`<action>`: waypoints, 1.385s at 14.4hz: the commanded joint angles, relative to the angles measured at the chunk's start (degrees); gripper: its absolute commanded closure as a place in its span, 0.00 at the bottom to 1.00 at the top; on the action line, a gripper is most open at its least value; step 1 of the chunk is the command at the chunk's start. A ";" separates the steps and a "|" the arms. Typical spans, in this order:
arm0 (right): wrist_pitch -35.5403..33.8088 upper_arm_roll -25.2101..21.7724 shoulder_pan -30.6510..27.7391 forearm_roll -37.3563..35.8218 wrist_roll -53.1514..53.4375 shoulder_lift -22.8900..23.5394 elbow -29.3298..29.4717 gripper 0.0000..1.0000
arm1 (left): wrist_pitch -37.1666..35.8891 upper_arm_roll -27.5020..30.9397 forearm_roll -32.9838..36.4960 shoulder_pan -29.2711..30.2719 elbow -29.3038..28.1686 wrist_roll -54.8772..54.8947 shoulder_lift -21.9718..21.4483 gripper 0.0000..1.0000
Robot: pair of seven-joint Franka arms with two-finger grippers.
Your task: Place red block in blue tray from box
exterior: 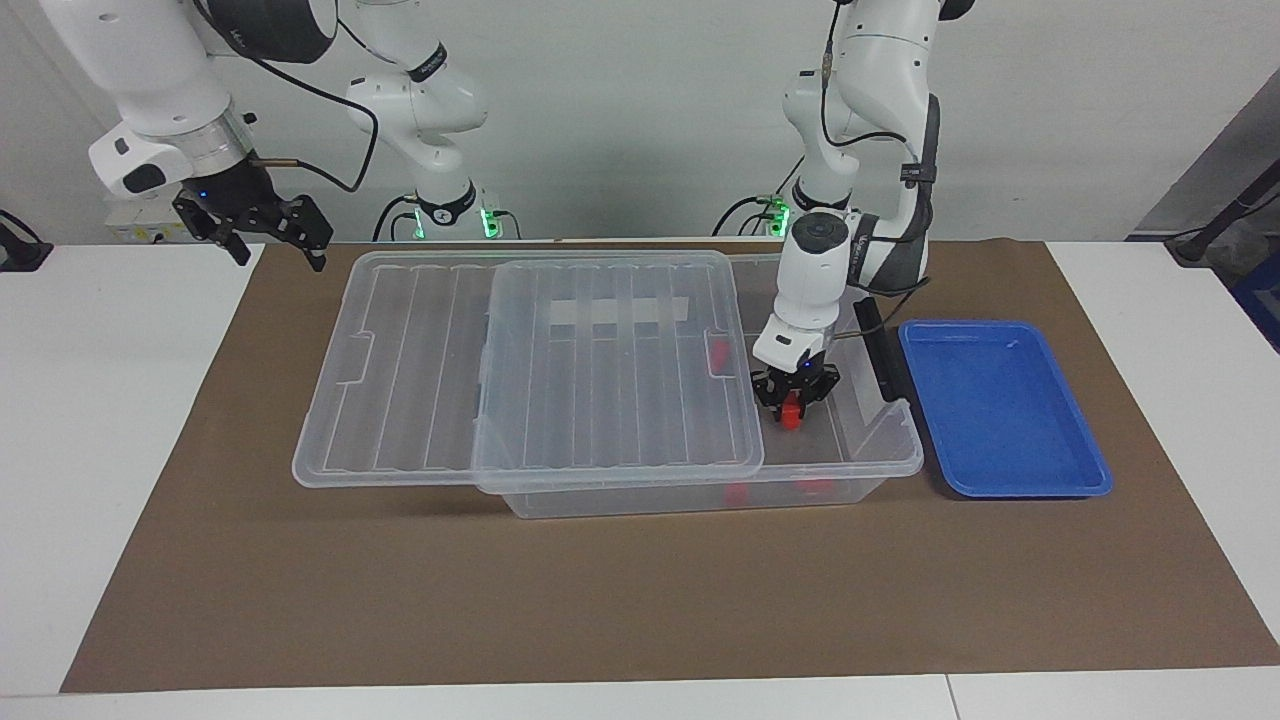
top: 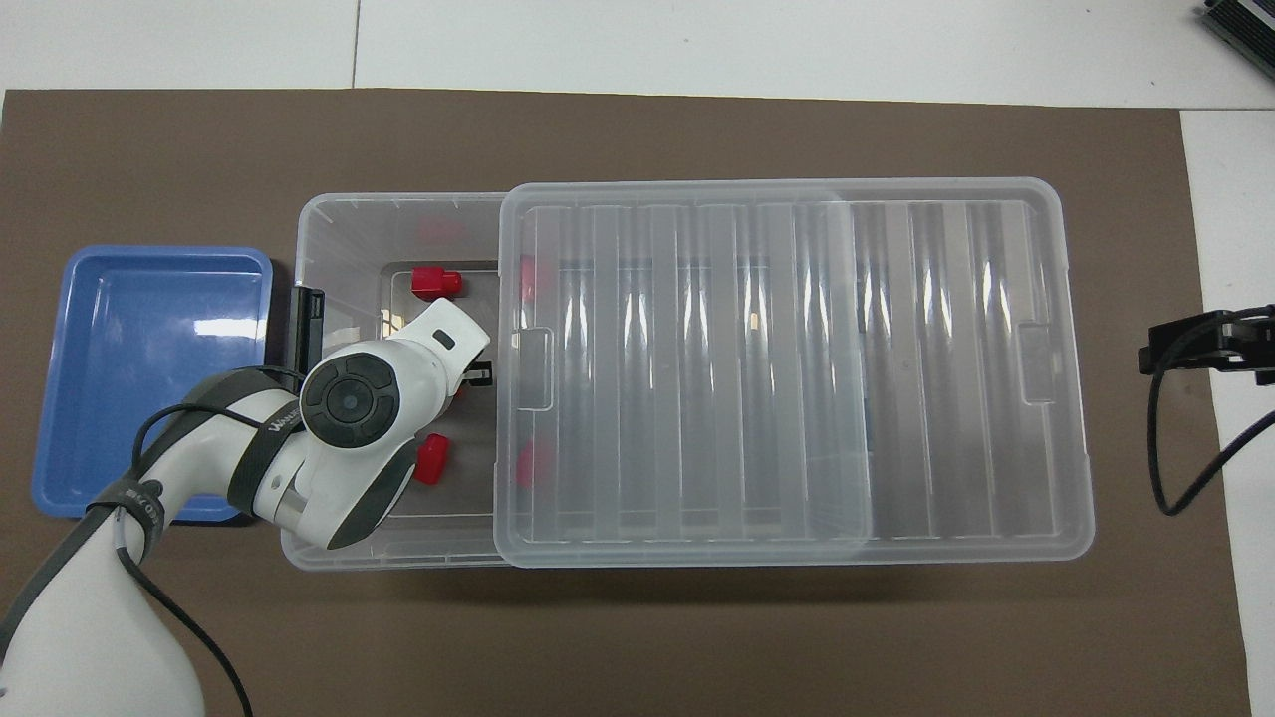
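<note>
The clear box (exterior: 880,462) stands mid-table with its lid (exterior: 520,370) slid toward the right arm's end, leaving the end beside the blue tray (exterior: 1005,405) uncovered. My left gripper (exterior: 793,402) reaches down into that uncovered end and is shut on a red block (exterior: 792,415), low inside the box. In the overhead view my left wrist hides this block. Two more red blocks (top: 433,282) (top: 431,458) lie on the box floor. My right gripper (exterior: 280,255) waits open in the air, off the box's other end.
A black clip handle (exterior: 880,350) stands up on the box wall next to the blue tray (top: 149,378). Further red blocks (top: 528,463) show dimly under the lid's edge (top: 797,368). A brown mat (exterior: 600,600) covers the table.
</note>
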 commanded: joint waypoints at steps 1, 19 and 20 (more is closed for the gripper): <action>-0.42 0.21 -0.41 0.03 0.82 -0.54 -0.28 0.00 | 0.36 0.63 1.19 0.82 -0.12 2.34 -1.17 0.90; 6.25 0.13 -0.41 -1.29 -3.22 -0.45 -3.08 1.00 | -37.77 0.01 -6.09 0.47 20.26 5.23 -11.71 0.91; 7.91 0.13 -0.41 -1.82 -4.09 -0.53 -4.22 1.00 | -40.05 0.71 -7.58 0.91 21.31 8.47 -12.59 0.91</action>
